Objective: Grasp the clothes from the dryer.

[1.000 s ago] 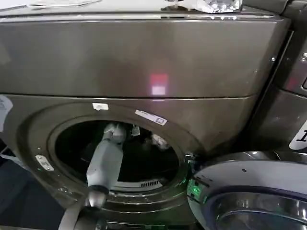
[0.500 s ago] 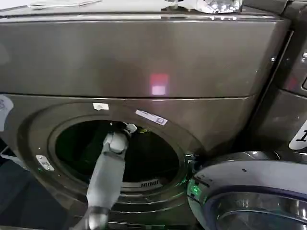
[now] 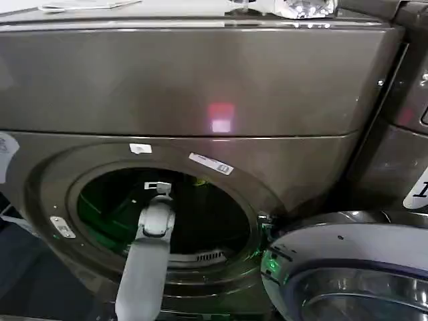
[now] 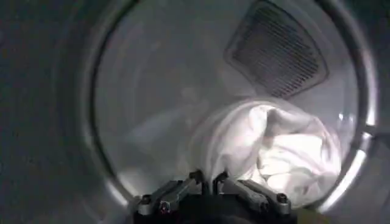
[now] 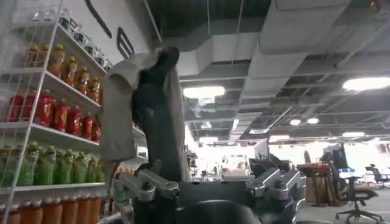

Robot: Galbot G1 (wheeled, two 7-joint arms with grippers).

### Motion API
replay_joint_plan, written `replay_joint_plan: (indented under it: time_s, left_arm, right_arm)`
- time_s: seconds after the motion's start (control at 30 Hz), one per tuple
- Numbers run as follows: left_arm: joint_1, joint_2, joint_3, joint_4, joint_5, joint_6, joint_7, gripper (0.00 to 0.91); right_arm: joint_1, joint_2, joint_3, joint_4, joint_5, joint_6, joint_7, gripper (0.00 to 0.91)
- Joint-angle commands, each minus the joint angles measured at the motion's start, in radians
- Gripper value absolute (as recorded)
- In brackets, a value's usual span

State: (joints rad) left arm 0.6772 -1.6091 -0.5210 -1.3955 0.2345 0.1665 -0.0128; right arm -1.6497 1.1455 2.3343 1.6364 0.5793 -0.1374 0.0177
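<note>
left gripper (image 4: 207,178) shut, inside dryer (image 3: 200,87), near clothes (image 4: 274,152)

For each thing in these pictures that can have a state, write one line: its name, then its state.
dryer: port open, small pink-red light lit
dryer door: swung open
clothes: white, bunched inside the drum, not grasped
left gripper: inside the drum near the clothes, fingers closed, empty
right gripper: away from the dryer, fingers open, empty
</note>
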Motion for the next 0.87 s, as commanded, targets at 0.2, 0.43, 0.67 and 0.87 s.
replay_joint_plan:
  time_s: [0.2,0.43,0.67,0.87]
  left_arm:
    - [0.033,-0.025,0.005,-0.049,-0.099,0.036,-0.077,0.0]
    - [0.029,-0.022,0.006,-0.044,-0.098,0.035,-0.072,0.0]
    - [0.032,-0.016,0.005,-0.032,-0.096,0.026,-0.062,0.0]
    - [0.039,-0.014,0.008,-0.04,-0.09,0.023,-0.054,0.0]
  right_arm:
    - [0.0,0.004,0.002,0.005,0.004,0.001,0.001,0.907]
    - [0.003,0.005,0.012,0.019,0.008,-0.021,-0.004,0.907]
    - [0.004,-0.001,0.019,0.024,0.004,-0.03,0.019,0.907]
    - [0.001,-0.003,0.03,0.022,0.006,-0.029,0.028,0.907]
